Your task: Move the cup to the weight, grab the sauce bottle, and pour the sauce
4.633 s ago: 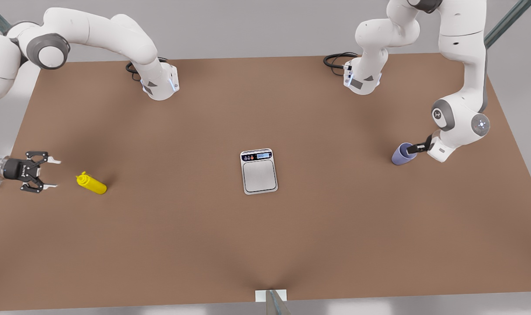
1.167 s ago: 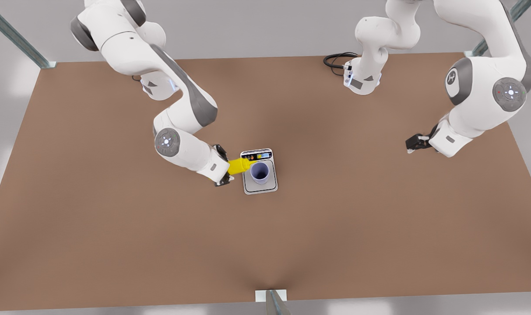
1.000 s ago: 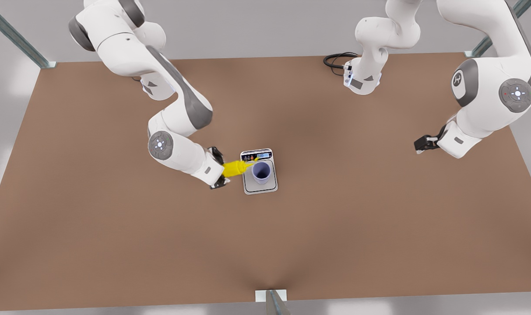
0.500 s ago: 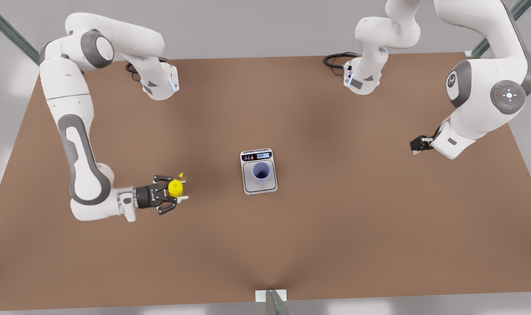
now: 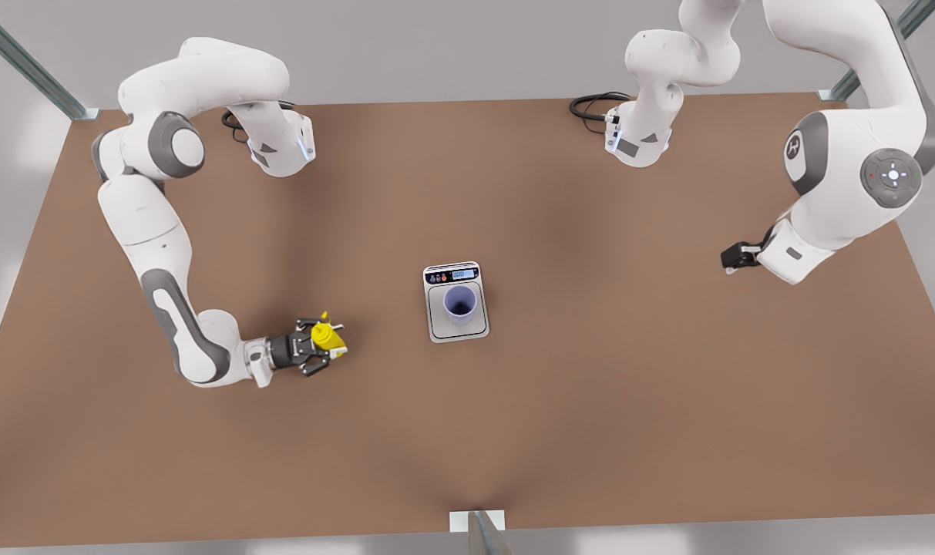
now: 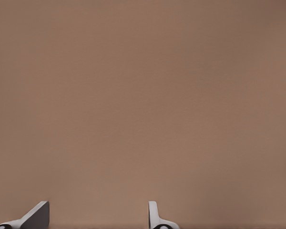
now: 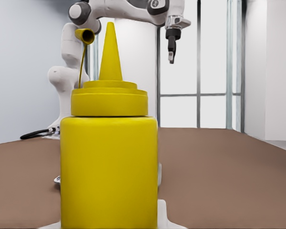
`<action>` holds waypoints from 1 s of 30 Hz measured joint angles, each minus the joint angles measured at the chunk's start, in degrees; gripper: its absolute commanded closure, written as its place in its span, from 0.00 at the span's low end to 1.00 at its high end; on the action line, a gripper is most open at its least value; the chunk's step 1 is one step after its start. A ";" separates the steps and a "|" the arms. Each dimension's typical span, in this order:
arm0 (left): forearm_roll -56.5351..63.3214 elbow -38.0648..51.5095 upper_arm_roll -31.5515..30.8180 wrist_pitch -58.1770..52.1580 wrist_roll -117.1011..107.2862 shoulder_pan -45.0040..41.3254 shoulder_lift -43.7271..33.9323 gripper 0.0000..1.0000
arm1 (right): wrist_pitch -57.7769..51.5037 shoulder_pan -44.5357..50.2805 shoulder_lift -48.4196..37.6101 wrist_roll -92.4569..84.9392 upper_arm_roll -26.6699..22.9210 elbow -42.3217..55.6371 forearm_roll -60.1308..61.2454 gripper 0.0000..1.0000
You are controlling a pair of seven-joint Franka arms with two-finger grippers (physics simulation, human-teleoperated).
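Yellow sauce bottle (image 5: 324, 334) upright, pinched in the right gripper (image 5: 322, 347) toward the table's (image 5: 590, 401) edge on the front view's left.
Lavender cup (image 5: 459, 301) sits on the weight (image 5: 456, 302) mid-table, well apart from the bottle. Left gripper (image 5: 731, 257) hangs near the opposite edge with nothing in it; its wrist view has the fingers (image 6: 37, 215) spread over bare tabletop.

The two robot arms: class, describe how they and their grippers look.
Both arms have glossy white shells with grey joint bands and round end caps. The right gripper is black with pale fingertips; the left gripper is dark. Black cables coil beside each white base.
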 measured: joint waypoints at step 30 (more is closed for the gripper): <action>-0.02 0.00 -0.09 1.41 0.00 0.32 0.60 0.00 | -14.61 -8.53 -15.93 75.89 18.85 27.79 -46.48 0.00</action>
